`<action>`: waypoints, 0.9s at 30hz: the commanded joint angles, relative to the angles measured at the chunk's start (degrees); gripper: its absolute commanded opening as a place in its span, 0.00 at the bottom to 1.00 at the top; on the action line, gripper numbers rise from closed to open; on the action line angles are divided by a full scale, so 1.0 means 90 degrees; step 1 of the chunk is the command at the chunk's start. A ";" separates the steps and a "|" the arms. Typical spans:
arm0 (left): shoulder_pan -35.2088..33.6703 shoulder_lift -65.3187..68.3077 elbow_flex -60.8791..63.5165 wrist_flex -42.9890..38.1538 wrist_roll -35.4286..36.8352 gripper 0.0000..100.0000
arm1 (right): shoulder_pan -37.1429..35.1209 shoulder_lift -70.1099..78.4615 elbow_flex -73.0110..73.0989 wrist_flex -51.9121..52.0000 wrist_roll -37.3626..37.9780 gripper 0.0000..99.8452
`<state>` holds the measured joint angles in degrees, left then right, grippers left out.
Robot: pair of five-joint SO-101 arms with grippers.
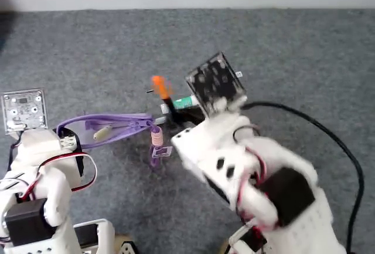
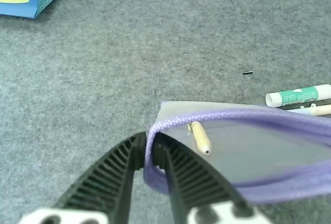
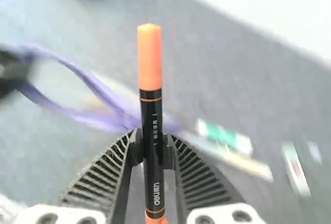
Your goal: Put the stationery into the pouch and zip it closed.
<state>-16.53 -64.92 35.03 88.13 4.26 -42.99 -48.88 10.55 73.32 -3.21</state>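
In the high view, the left arm (image 1: 41, 166) stood at one end of the open purple pouch (image 1: 111, 126) on the grey table (image 1: 293, 48). The right arm (image 1: 246, 166) held an orange-capped marker (image 1: 160, 87) near the pouch's other end, with a glue stick (image 1: 185, 101) just beside it.

In the left wrist view, the left gripper (image 2: 150, 154) was clamped on the pouch's (image 2: 258, 151) zipper edge. A cream pen (image 2: 199, 137) lay inside just ahead of the fingertips, and the glue stick (image 2: 298, 95) lay outside, farther ahead.

In the right wrist view, the right gripper (image 3: 152, 144) pinched the marker (image 3: 150, 79), cap pointing out past the fingertips. The pouch (image 3: 88, 94) and glue stick (image 3: 225, 136) lay beyond.
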 commanded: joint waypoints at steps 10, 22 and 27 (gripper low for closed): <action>0.0000 0.0137 0.0444 -0.0127 0.0059 0.01 | -0.1294 -0.0161 0.0166 -0.3717 -0.0215 0.01; 0.0000 0.0137 0.0435 -0.0127 0.0059 0.01 | -0.1851 -0.0161 0.2784 -0.6842 0.0264 0.01; 0.0000 0.0137 0.0435 -0.0127 0.0059 0.01 | -0.1851 -0.0161 0.3839 -0.7878 0.0615 0.01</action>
<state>-16.53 -65.01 36.00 87.08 4.26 -58.99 -49.32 42.73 6.77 0.84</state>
